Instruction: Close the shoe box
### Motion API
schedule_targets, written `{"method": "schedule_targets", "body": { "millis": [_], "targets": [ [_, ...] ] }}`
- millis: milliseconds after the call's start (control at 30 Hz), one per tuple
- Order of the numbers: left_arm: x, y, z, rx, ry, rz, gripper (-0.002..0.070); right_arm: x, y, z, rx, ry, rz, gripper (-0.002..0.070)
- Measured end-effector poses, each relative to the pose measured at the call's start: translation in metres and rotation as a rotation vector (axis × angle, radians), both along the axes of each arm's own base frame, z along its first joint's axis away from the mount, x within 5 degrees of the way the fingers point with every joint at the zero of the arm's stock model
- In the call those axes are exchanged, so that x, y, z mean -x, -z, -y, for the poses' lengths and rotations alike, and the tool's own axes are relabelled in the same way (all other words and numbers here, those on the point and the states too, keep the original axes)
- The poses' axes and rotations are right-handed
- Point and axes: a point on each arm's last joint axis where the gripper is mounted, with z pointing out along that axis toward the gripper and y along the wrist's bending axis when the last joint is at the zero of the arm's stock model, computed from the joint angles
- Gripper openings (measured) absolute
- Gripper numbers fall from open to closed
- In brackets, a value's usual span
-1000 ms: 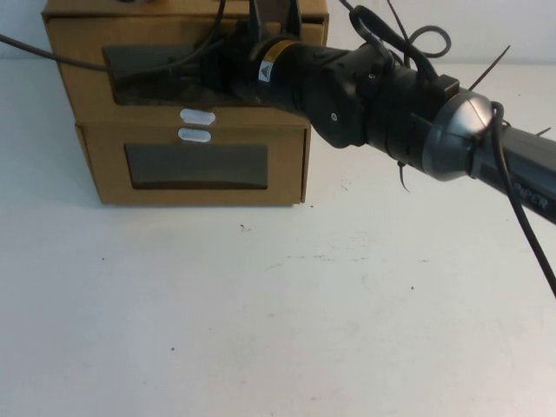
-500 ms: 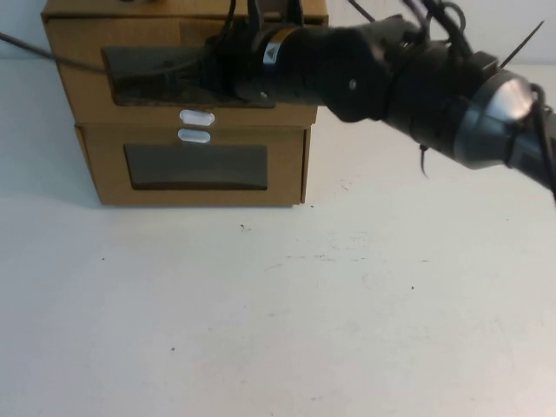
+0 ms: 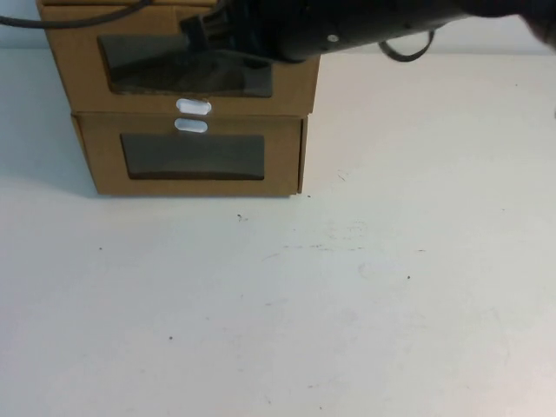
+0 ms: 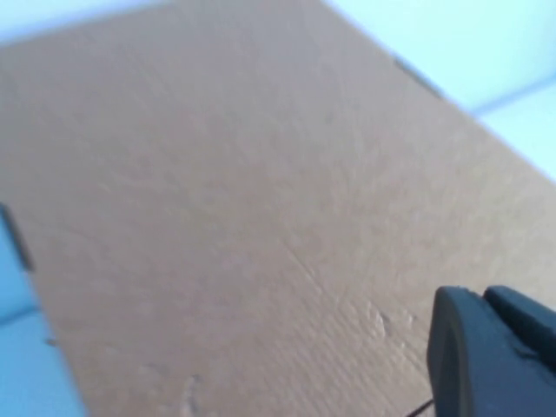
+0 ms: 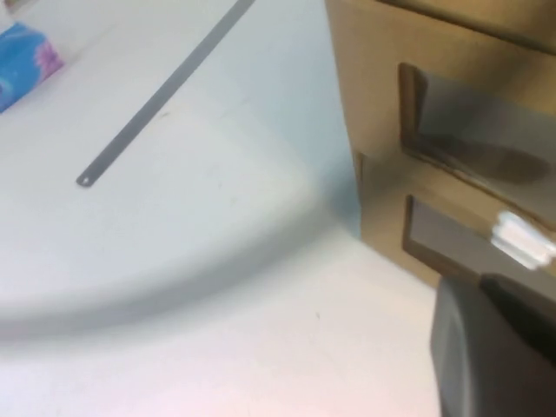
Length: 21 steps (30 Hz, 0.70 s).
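The brown cardboard windowed shoe box (image 3: pixel 78 74) is stacked on a like cardboard box (image 3: pixel 104 169) at the desk's (image 3: pixel 365 304) far left, with its long axis running left to right. The right end effector (image 3: pixel 204 35) is at its front and is the nearer. The left end effector (image 4: pixel 491 347) is close to bare cardboard. Neither one's state can be told. No writing is legible.

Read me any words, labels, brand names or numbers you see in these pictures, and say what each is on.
No readable text in any view.
Shoe box: plain cardboard, blank white pull tab.
Lower box: plain, blank tab.
Right gripper, in front of the shoe box: no label visible.
Left gripper, over cardboard: unmarked.
Blue object: too blurred to read.
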Motion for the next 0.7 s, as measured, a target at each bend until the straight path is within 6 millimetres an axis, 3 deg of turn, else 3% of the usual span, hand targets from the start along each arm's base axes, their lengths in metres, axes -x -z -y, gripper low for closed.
{"method": "schedule_targets", "body": {
  "millis": [167, 300, 500, 700],
  "targets": [
    [0.042, -0.021, -0.012, 0.014, -0.042, 0.107, -0.0002, 0.039, -0.025, 0.041, 0.053, 0.047, 0.012, -0.0011],
    [0.089, -0.015, -0.021, 0.036, -0.084, 0.165, -0.0002, 0.078, -0.027, 0.079, 0.089, 0.092, 0.009, -0.0011],
    [0.182, 0.030, -0.033, 0.083, -0.093, 0.245, -0.0002, 0.157, -0.015, 0.149, 0.046, 0.134, 0.007, -0.0011],
    [0.263, 0.103, -0.041, 0.150, -0.075, 0.353, -0.0002, 0.216, 0.032, 0.200, -0.004, 0.181, -0.030, -0.0011]
  ]
}}
